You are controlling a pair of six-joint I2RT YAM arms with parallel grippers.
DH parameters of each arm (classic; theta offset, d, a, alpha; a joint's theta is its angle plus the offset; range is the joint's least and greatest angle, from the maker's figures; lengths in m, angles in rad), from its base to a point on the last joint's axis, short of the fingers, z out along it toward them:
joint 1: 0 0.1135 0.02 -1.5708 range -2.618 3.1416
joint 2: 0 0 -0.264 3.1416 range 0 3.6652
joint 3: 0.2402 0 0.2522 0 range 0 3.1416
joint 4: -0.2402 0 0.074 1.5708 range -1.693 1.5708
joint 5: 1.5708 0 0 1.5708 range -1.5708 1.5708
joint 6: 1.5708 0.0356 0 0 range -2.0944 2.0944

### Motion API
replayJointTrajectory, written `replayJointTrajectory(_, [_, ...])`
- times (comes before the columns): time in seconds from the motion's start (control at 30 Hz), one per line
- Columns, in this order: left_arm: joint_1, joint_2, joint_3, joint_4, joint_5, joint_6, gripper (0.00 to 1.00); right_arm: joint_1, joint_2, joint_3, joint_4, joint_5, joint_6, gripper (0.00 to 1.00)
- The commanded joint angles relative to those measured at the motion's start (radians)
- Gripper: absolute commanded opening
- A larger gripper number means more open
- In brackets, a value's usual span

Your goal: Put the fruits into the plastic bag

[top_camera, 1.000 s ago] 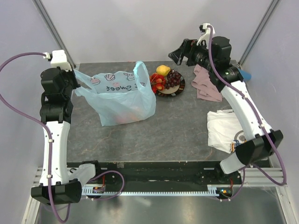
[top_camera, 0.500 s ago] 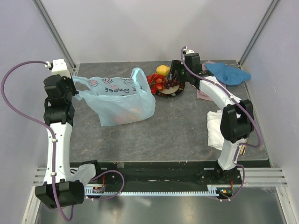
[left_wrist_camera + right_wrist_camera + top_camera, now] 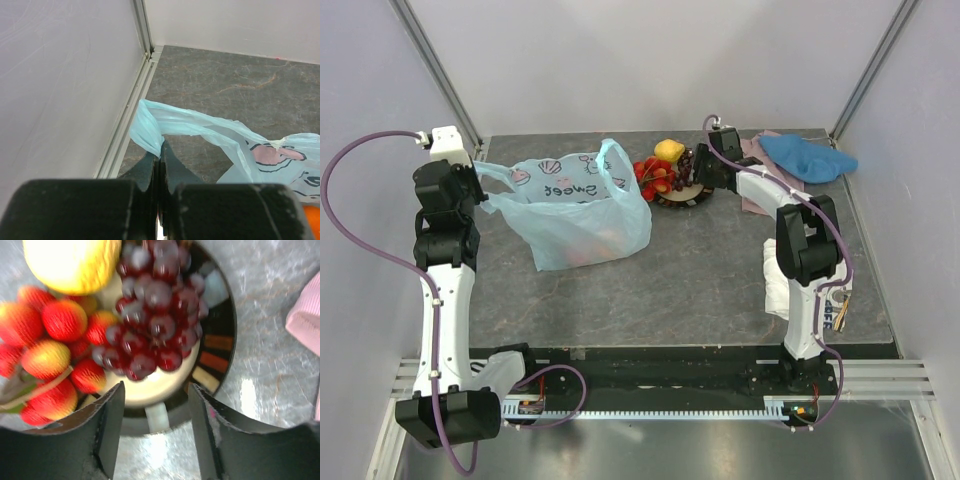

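The light-blue plastic bag (image 3: pixel 575 205) stands at the table's left middle, something orange showing through it. My left gripper (image 3: pixel 472 180) is shut on the bag's left handle (image 3: pixel 150 134) and holds it up. The fruits lie on a dark-rimmed plate (image 3: pixel 698 194) at the back: a yellow lemon (image 3: pixel 668 151), small red-and-yellow apple-like fruits, dark grapes (image 3: pixel 686 163). In the right wrist view the grapes (image 3: pixel 152 315), apple-like fruits and lemon (image 3: pixel 72 262) lie just ahead. My right gripper (image 3: pixel 155 427) is open and empty, low over the plate's near rim (image 3: pixel 220 347).
A pink cloth (image 3: pixel 760 195) lies right of the plate, a blue cloth (image 3: pixel 805 158) at the back right, a white cloth (image 3: pixel 776 275) by the right arm. The cage wall and corner post (image 3: pixel 142 25) stand close left of the bag handle.
My right arm has swung down and left from high at the back, reaching the plate's right rim. The left gripper has stayed shut on the bag handle.
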Motion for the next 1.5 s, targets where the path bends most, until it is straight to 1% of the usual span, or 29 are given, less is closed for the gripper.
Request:
replayJointTrajectory(0.0, [0.009, -0.017, -0.002, 0.042, 0.007, 0.039, 0.02, -0.019, -0.013, 0.013, 0.117, -0.041, 0.063, 0.59])
replayJointTrajectory(0.13, [0.009, -0.017, 0.000, 0.042, 0.015, 0.037, 0.01, -0.030, -0.001, 0.013, 0.144, -0.050, 0.082, 0.58])
replayJointTrajectory(0.3, [0.009, -0.017, -0.002, 0.042, 0.018, 0.037, 0.02, -0.042, 0.022, 0.013, 0.168, -0.102, 0.102, 0.52])
replayJointTrajectory(0.47, [0.011, -0.014, -0.002, 0.042, 0.021, 0.037, 0.02, -0.043, 0.022, 0.001, 0.188, -0.122, 0.114, 0.48])
replayJointTrajectory(0.7, [0.008, -0.014, -0.002, 0.040, 0.023, 0.039, 0.01, -0.043, 0.032, -0.005, 0.191, -0.121, 0.129, 0.46])
replayJointTrajectory(0.93, [0.009, -0.015, -0.003, 0.040, 0.026, 0.039, 0.02, -0.042, 0.032, -0.014, 0.174, -0.104, 0.139, 0.42])
replayJointTrajectory(1.23, [0.009, -0.017, -0.003, 0.040, 0.027, 0.037, 0.02, -0.042, 0.009, -0.045, 0.164, -0.079, 0.134, 0.41])
replayJointTrajectory(1.4, [0.009, -0.018, -0.005, 0.040, 0.027, 0.037, 0.02, -0.042, 0.019, -0.033, 0.165, -0.085, 0.134, 0.40])
replayJointTrajectory(1.47, [0.009, -0.018, -0.005, 0.042, 0.026, 0.039, 0.02, -0.042, 0.024, -0.027, 0.165, -0.085, 0.134, 0.38])
